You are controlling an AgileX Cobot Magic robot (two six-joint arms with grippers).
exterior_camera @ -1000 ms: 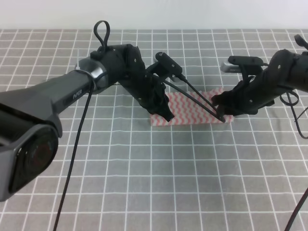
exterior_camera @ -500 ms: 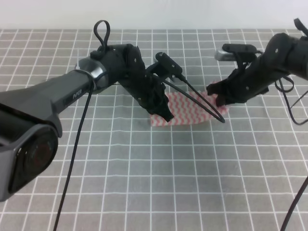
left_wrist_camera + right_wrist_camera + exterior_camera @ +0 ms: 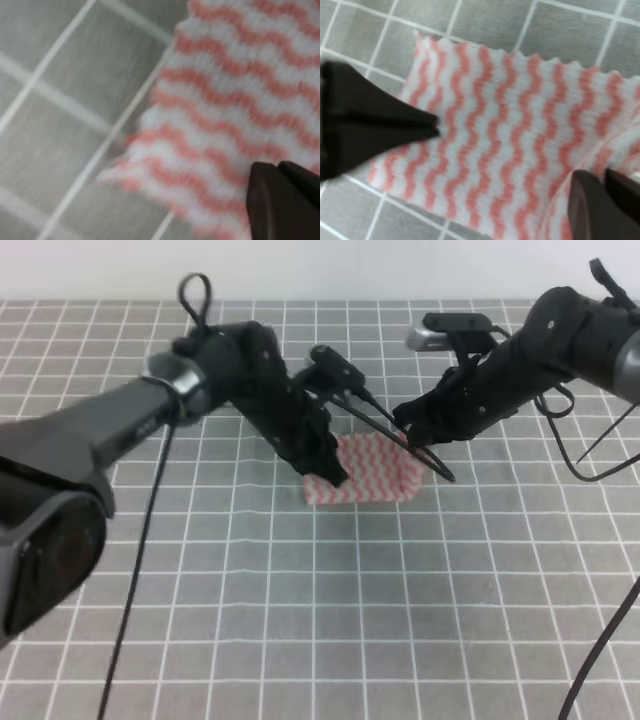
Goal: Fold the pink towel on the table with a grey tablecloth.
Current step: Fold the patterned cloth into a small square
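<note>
The pink towel (image 3: pixel 372 472) lies as a short striped band on the table with a grey tablecloth (image 3: pixel 300 620). My left gripper (image 3: pixel 338 478) is shut, its tip resting on the towel's left part; the left wrist view shows the towel (image 3: pixel 230 95) flat under the shut left gripper (image 3: pixel 280 172). My right gripper (image 3: pixel 405 437) is shut on the towel's right end, which is lifted and curled over towards the left. In the right wrist view the towel (image 3: pixel 510 125) bends up into the right gripper (image 3: pixel 605 180), and the left gripper (image 3: pixel 435 131) points onto it from the left.
Black cables (image 3: pixel 385 425) from the left arm loop over the towel between the two grippers. More cable (image 3: pixel 150 540) hangs down from the left arm. The grid cloth runs on in front of the towel and to both sides.
My right gripper has travelled up and to the left with the towel's right end, so the towel looks shorter. The left arm has shifted slightly left, its tip staying on the towel.
</note>
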